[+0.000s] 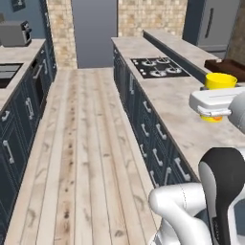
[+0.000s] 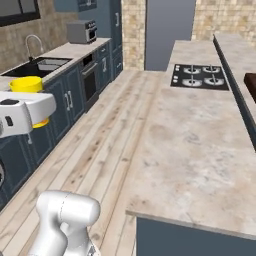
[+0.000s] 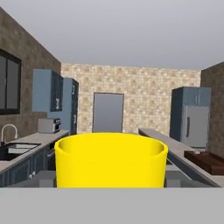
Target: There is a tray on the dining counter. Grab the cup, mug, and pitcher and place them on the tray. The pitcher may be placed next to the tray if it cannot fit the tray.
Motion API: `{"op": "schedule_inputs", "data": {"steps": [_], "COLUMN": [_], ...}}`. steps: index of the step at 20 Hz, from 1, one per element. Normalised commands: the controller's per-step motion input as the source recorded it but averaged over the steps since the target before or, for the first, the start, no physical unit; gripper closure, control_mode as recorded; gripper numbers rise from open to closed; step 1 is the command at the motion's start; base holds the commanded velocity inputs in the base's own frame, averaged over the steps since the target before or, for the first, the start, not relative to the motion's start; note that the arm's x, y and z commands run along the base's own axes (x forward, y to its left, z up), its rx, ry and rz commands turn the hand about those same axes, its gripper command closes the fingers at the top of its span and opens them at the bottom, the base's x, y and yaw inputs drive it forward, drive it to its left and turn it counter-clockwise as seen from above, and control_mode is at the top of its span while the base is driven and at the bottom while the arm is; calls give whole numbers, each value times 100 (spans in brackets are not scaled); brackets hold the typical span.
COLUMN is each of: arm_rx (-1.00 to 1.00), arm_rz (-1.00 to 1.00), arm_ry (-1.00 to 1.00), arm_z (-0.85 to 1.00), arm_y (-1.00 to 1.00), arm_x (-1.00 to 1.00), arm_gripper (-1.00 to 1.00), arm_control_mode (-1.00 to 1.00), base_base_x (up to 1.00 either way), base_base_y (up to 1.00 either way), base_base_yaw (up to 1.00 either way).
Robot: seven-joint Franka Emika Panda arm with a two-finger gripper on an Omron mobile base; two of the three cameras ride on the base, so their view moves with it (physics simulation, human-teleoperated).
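My gripper (image 1: 216,103) is shut on the cup (image 1: 220,81), a bright yellow handleless tumbler held upright above the floor beside the lower counter. In the hand view the cup (image 3: 111,159) sits right in front of the camera, between the two fingers. From the right base view the cup (image 2: 25,84) rises above the white hand (image 2: 22,114). The dark brown tray (image 1: 225,66) lies beyond it on the raised dining counter (image 1: 174,44), and the tray (image 3: 209,160) shows again at the hand view's right. The mug and the pitcher are out of view.
A black stovetop (image 1: 158,67) is set into the lower counter (image 1: 186,119) ahead of the arm. Across the wooden floor (image 1: 81,143) runs a second counter with a sink (image 2: 42,64) and a toaster (image 1: 14,33). A fridge (image 1: 215,21) stands at the far right.
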Motion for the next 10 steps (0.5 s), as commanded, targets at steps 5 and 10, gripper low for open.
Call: {"op": "schedule_inputs", "data": {"steps": [5,10], "arm_rx": [0,0], "arm_rz": [0,0], "arm_ry": [0,0], "arm_z": [0,0], "arm_y": [0,0], "arm_x": [0,0], "arm_gripper": [100,100], "arm_control_mode": [100,100], "base_base_x": [-62,-96], "base_base_y": [68,-23], "base_base_yaw": [0,-8]}}
